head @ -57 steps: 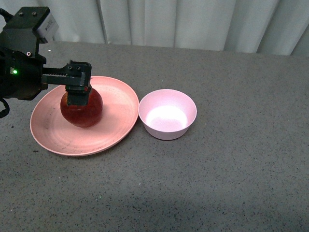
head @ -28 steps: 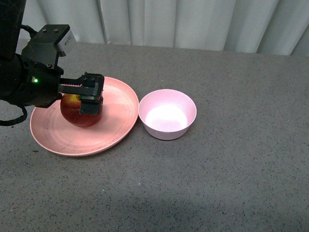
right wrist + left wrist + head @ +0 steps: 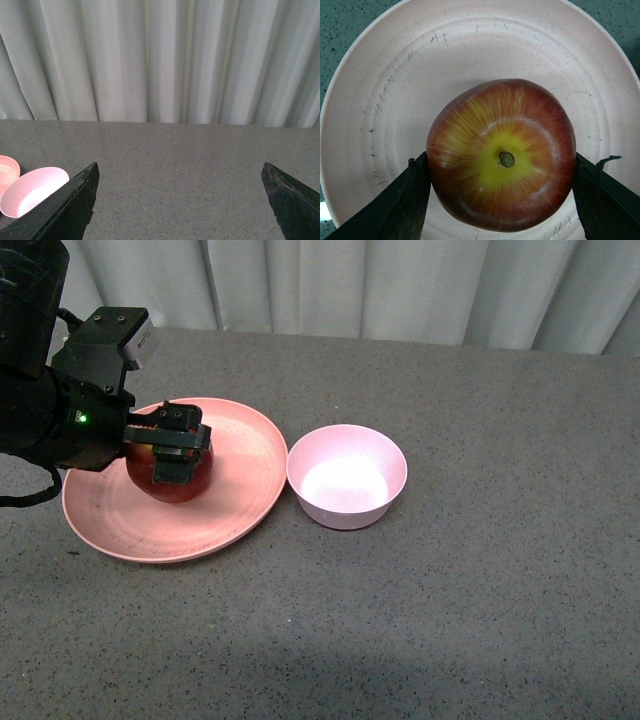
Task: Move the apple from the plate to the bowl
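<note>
Left gripper point(image 3: 175, 448) closed around red apple point(image 3: 152, 478), fingers point(image 3: 410, 200) touching both its sides, apple sitting on salmon-pink plate point(image 3: 238, 455) at left, pale pink bowl point(image 3: 347, 504) just right of plate, right gripper point(image 3: 177, 200) spread wide, holding nothing.
</note>
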`<state>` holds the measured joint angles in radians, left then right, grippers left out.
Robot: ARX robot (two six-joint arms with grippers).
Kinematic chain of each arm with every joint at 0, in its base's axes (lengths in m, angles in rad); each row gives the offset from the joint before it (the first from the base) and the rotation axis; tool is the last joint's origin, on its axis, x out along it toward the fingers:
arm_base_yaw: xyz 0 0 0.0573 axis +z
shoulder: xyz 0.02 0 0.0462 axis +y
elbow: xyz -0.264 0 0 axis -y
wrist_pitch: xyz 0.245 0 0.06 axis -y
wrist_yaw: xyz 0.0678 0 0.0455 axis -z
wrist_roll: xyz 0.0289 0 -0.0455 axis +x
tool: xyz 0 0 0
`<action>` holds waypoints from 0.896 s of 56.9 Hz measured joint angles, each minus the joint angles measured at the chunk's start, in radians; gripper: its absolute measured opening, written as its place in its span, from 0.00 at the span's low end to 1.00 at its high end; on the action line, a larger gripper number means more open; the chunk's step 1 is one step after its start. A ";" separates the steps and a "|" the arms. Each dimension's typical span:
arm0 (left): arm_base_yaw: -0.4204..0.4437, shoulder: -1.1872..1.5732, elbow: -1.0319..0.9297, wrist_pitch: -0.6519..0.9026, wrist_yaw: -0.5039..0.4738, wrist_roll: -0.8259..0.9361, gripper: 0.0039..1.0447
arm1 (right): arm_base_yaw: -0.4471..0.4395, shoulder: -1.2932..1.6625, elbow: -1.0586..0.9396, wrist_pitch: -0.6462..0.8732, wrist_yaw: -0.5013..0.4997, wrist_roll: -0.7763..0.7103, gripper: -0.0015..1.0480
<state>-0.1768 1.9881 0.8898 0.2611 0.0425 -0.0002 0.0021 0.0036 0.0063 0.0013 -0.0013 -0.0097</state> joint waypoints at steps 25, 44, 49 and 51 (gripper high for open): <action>-0.149 -0.115 0.047 -0.034 0.040 0.016 0.68 | 0.000 0.000 0.000 0.000 0.000 0.000 0.91; -0.337 -0.027 0.164 -0.063 0.020 0.029 0.68 | 0.000 0.000 0.000 0.000 0.000 0.000 0.91; -0.346 0.007 0.185 -0.067 0.012 0.030 0.68 | 0.000 0.000 0.000 0.000 0.000 0.000 0.91; -0.348 0.016 0.191 -0.068 0.010 0.030 0.68 | 0.000 0.000 0.000 0.000 0.000 0.000 0.91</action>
<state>-0.5251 2.0045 1.0805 0.1936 0.0521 0.0299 0.0021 0.0036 0.0063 0.0013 -0.0013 -0.0097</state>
